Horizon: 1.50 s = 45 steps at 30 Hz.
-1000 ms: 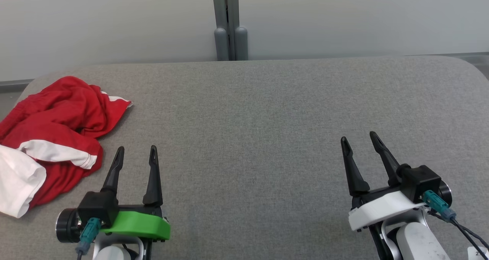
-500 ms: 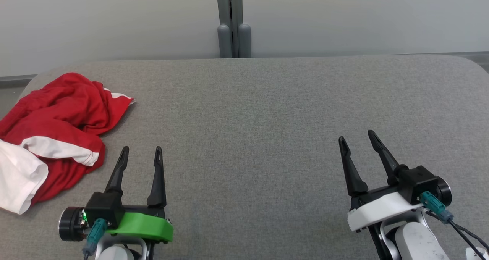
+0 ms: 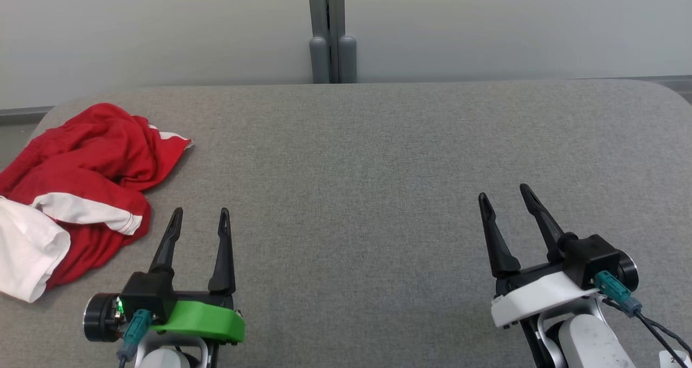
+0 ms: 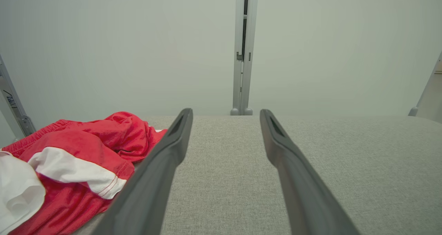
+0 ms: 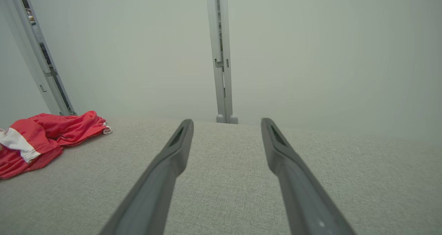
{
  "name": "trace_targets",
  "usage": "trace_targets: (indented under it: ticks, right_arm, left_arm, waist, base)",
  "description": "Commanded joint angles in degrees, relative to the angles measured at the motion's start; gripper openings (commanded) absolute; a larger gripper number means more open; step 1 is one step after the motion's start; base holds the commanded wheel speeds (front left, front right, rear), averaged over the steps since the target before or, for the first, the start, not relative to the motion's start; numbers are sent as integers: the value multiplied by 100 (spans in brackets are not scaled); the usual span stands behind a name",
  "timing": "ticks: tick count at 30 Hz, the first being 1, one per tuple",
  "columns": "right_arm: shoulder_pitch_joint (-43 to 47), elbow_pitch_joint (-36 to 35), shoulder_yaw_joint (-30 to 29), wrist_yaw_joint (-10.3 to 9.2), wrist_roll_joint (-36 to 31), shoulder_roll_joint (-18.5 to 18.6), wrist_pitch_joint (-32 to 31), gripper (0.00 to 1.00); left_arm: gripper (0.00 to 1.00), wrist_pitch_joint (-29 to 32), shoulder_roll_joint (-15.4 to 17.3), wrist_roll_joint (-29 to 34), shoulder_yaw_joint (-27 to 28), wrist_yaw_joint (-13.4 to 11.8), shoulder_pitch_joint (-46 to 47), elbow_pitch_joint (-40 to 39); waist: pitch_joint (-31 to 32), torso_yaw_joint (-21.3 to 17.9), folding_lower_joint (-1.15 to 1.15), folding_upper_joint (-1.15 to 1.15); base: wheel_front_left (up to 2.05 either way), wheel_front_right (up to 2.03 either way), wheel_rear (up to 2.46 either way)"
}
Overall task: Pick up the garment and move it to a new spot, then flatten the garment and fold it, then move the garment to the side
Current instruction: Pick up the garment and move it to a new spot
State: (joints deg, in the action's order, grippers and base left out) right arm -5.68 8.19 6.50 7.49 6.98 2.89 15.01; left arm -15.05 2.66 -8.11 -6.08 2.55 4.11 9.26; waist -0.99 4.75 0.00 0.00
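Observation:
A crumpled red garment with white panels [image 3: 75, 189] lies in a heap at the left end of the grey table [image 3: 367, 157]; it also shows in the left wrist view [image 4: 76, 159] and far left in the right wrist view [image 5: 45, 135]. My left gripper [image 3: 200, 214] hovers open just right of the heap, its fingers apart with nothing between them. My right gripper [image 3: 504, 192] stands open over the bare right side of the table, far from the garment.
A grey post [image 3: 330, 38] stands against the pale wall behind the table's far edge. The table's rounded corners lie at the far left and far right. Wide grey cloth surface stretches between the two grippers.
The head camera has shifted slightly, sliding the scene a little to the right. The left gripper sits where it was a second ago. The garment lies as before.

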Motion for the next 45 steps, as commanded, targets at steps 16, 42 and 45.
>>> trace_targets:
  ticks: [16, 42, 45]
  right_arm:
    - [35, -209, 309, 0, 447, 6, 21, 100]
    - [-298, -158, 955, 0, 759, 219, 21, 100]
    - [-287, -171, 975, 0, 780, 239, 21, 100]
  left_arm:
    - [100, -19, 38, -281, 184, -199, 111, 195]
    - [100, -13, 35, -749, 724, -412, -197, 157]
    - [100, -13, 34, -776, 701, -389, -169, 191]
  waist:
    - [-128, 1019, 0, 0]
    - [-335, 2572, 0, 0]
    - [-330, 2568, 0, 0]
  base:
    - [0, 0, 0]
    - [0, 0, 0]
    - [0, 0, 0]
